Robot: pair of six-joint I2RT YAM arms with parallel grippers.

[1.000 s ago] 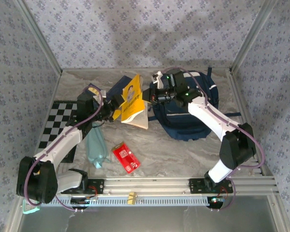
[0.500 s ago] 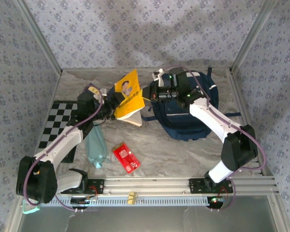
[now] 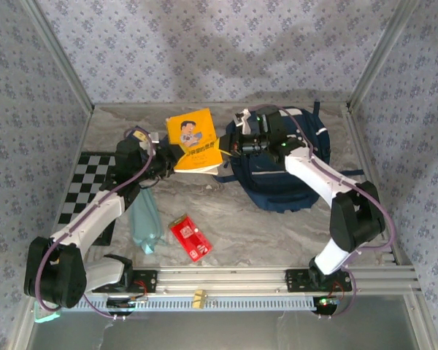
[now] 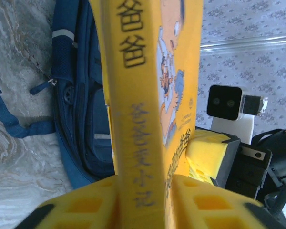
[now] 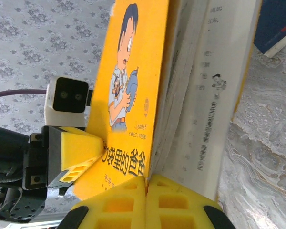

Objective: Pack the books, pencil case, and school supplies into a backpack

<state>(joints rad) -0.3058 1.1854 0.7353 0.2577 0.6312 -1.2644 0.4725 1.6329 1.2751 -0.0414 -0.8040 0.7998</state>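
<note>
I count one yellow book (image 3: 195, 135), one navy book (image 5: 279, 24), one pencil case (image 3: 143, 221), one red packet (image 3: 190, 238) and one backpack (image 3: 281, 182). The yellow book hangs above the far worktop (image 3: 263, 226), left of the backpack. My right fingers (image 3: 228, 149) pinch its cover. My left fingers (image 3: 168, 156), wide a second ago, now clamp its spine, and the book has turned cover-up.

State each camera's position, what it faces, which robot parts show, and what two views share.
Top external: above and behind; faces table, backpack, left gripper, right gripper.
Left wrist: faces book between own fingers; right gripper beyond.
Right wrist: faces book above own fingers; left gripper beyond.
Wrist views share the book.
</note>
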